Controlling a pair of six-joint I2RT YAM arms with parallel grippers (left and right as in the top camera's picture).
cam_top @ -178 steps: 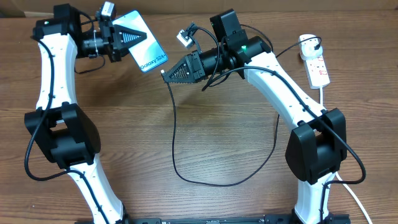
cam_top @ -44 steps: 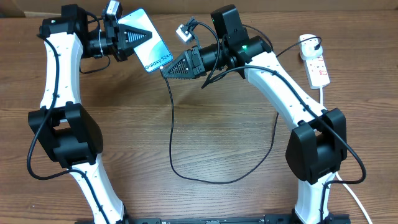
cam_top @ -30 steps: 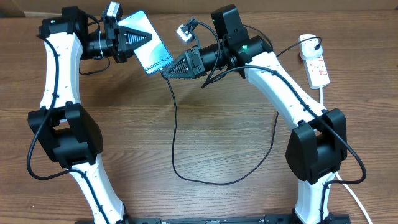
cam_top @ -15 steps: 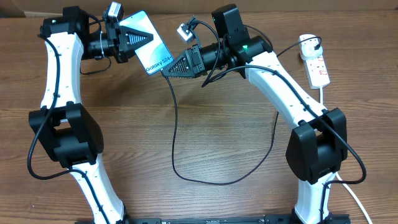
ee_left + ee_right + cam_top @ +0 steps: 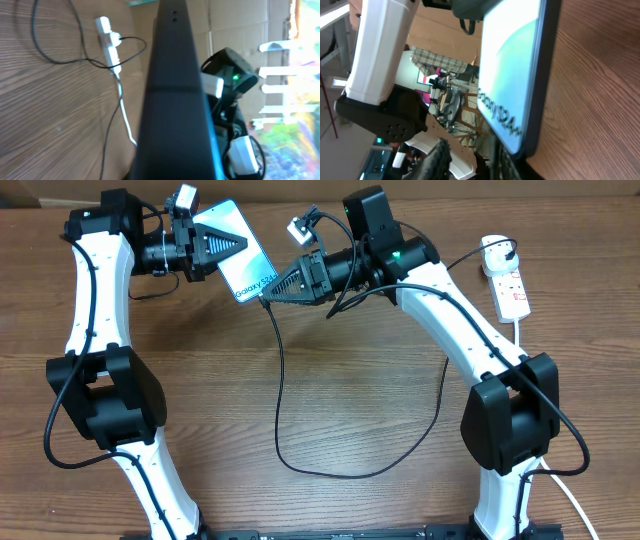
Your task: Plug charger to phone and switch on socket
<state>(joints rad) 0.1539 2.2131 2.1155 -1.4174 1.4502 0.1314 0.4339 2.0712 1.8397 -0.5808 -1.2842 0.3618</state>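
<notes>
Wooden table [image 5: 350,380] below. The left gripper [image 5: 236,242] is clenched on the phone [image 5: 250,272]. The right gripper [image 5: 268,293] meets the phone's free edge, with the charger [image 5: 282,380] end at its tip. Whether its jaws are parted cannot be told.

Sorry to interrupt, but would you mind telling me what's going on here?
The left pincer holds the phone, screen showing. The right pincer is at the phone's lower edge, where the charger cable meets it; whether the tip is seated isn't visible. The cable's other end is plugged into the socket strip at the right.
</notes>
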